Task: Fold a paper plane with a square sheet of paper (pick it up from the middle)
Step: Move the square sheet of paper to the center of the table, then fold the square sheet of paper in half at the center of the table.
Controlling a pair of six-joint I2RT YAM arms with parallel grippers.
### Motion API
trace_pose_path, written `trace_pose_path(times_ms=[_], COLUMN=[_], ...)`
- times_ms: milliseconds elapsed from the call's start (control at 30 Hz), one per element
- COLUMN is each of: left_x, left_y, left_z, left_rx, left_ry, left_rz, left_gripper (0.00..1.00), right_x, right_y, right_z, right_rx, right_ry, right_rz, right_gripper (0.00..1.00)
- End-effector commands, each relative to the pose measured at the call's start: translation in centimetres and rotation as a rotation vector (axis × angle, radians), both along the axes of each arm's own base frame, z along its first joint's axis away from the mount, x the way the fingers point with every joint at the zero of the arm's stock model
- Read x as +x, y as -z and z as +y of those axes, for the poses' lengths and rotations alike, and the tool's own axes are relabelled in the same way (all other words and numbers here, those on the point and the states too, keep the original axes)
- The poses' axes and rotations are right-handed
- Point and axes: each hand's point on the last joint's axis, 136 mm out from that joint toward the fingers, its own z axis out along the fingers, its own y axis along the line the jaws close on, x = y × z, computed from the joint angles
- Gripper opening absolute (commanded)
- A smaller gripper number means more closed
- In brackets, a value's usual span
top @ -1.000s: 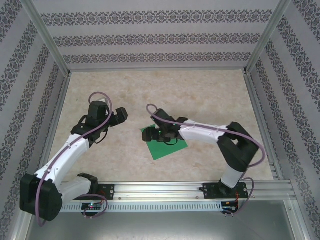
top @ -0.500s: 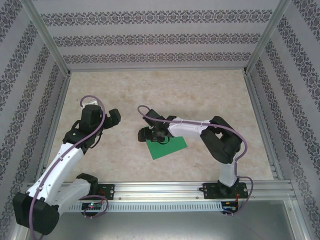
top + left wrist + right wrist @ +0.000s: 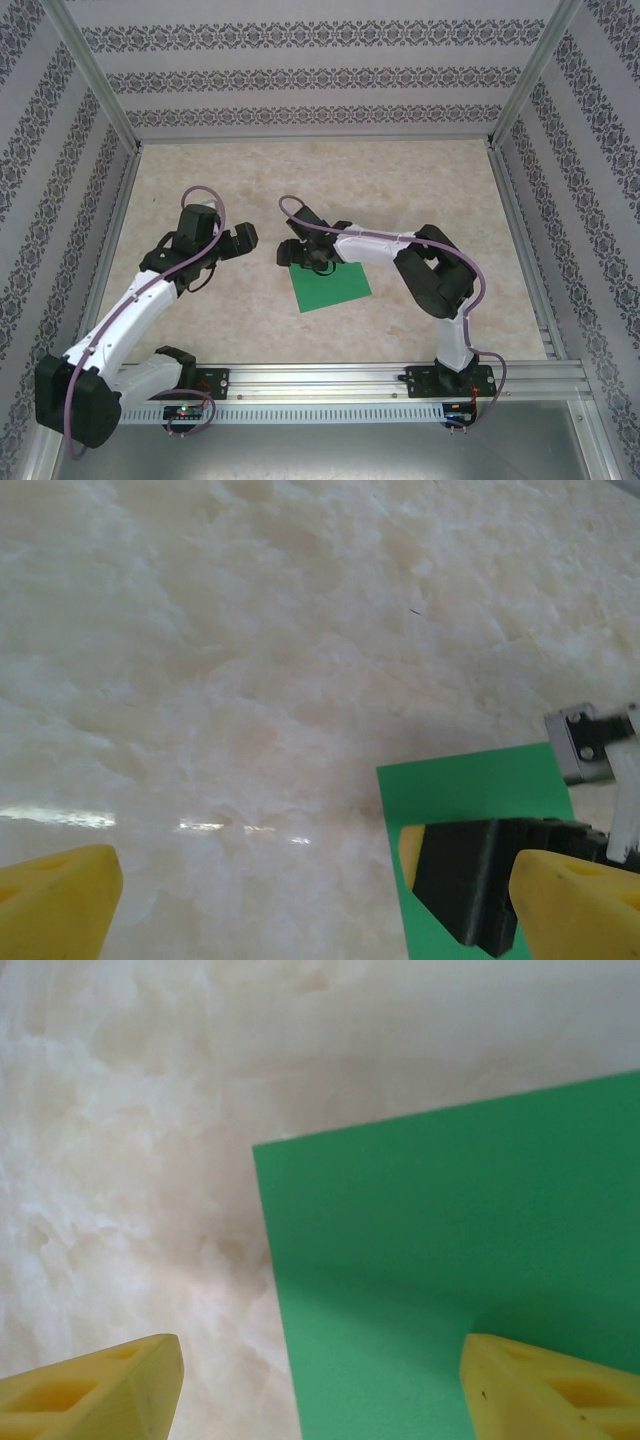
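Note:
The square sheet of paper [image 3: 332,289] is bright green and lies flat and unfolded on the table; the paper plane is out of view. My right gripper [image 3: 293,256] stands open low over the sheet's far left corner. In the right wrist view the right gripper [image 3: 325,1390] straddles the sheet's [image 3: 450,1240] left edge, one yellow fingertip [image 3: 100,1390] over bare table, the other over the paper. My left gripper [image 3: 245,241] is open just left of the sheet, nothing between its fingers. From the left wrist, the left gripper [image 3: 315,910] faces the sheet [image 3: 470,790] and the right gripper's black finger [image 3: 470,885].
The pale marbled table [image 3: 400,200] is boxed in by patterned walls [image 3: 320,80] on three sides and a metal rail [image 3: 330,380] along the near edge, where both arm bases are bolted. The right arm's elbow [image 3: 435,270] is folded up right of the sheet.
My right gripper has slid a little left and farther back and come lower by the sheet's far left corner, and its elbow moved left. The left gripper swung away left, then came back.

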Motion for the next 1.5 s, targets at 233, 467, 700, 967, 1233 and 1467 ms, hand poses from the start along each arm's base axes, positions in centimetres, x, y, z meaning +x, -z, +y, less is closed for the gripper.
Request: trace_pose_path(times_ms=[233,467,700,967,1233,1467], left_x=[0.9,1.2,0.8,0.7,1.1,0.9], left_y=[-0.9,-0.1,2.0,3.3,3.0,2.6], left_z=[-2.8,-3.1,-3.1,-1.9,-1.8,-1.6], left_rx=[-0.067,-0.077,-0.095,-0.05,-0.037,-0.03], left_ry=[0.022,0.019,0.0,-0.053,-0.057,-0.057], left_rz=[-0.022,-0.02,0.013,0.042,0.025,0.018], left_gripper=[1.0,1.0,1.0,1.0,1.0,1.0], right_x=[2.4,1.6,-1.5,-3.3,-3.4,-3.4], right_y=[-7.9,-6.4,-5.1,-3.1,-1.4,0.3], right_z=[-7.7,-9.4,-8.4,-7.6,-6.5,-6.8], right_rx=[-0.205,-0.049,-0.313,-0.452,-0.478,-0.502], right_ry=[0.085,0.006,-0.189,-0.286,-0.345,-0.346], right_rz=[-0.366,-0.17,-0.158,-0.083,-0.029,0.037], right_gripper=[0.98,0.92,0.89,0.9,0.91,0.91])
